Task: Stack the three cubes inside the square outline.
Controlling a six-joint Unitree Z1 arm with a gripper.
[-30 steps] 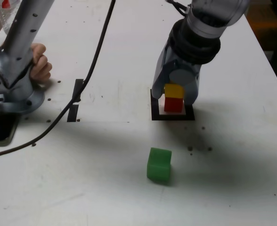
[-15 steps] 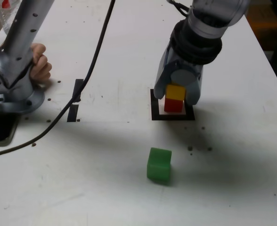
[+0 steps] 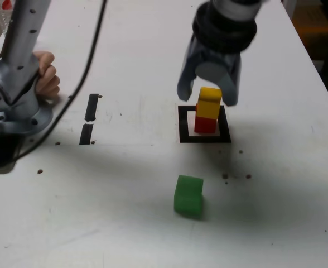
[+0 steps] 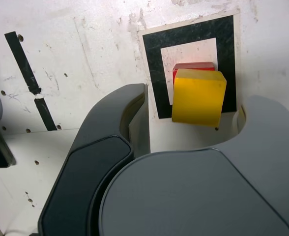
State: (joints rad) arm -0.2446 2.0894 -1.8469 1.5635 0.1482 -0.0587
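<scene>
A yellow cube [image 3: 210,99] sits on a red cube [image 3: 206,125], a little askew, inside the square outline [image 3: 204,138] at the middle of the table. My gripper [image 3: 208,89] hangs just above and behind this stack, open, its two grey fingers spread wider than the cubes and touching neither. The wrist view looks down on the yellow cube [image 4: 198,97], with a strip of the red cube [image 4: 193,66] behind it, the square outline [image 4: 154,64] around both, and my gripper [image 4: 191,105] open with room on each side. A green cube [image 3: 188,195] stands alone on the table, nearer the camera.
The arm's base [image 3: 13,100] stands at the exterior view's left, with a person's hand [image 3: 47,75] resting behind it. A black cable [image 3: 69,106] hangs across there. Two short black bar marks [image 3: 90,107] lie left of the outline. The table's edge [image 3: 320,72] runs along the right.
The jaws have opened off the yellow cube and the gripper has risen clear of the stack. The yellow cube stays on the red one. The cable has swung left.
</scene>
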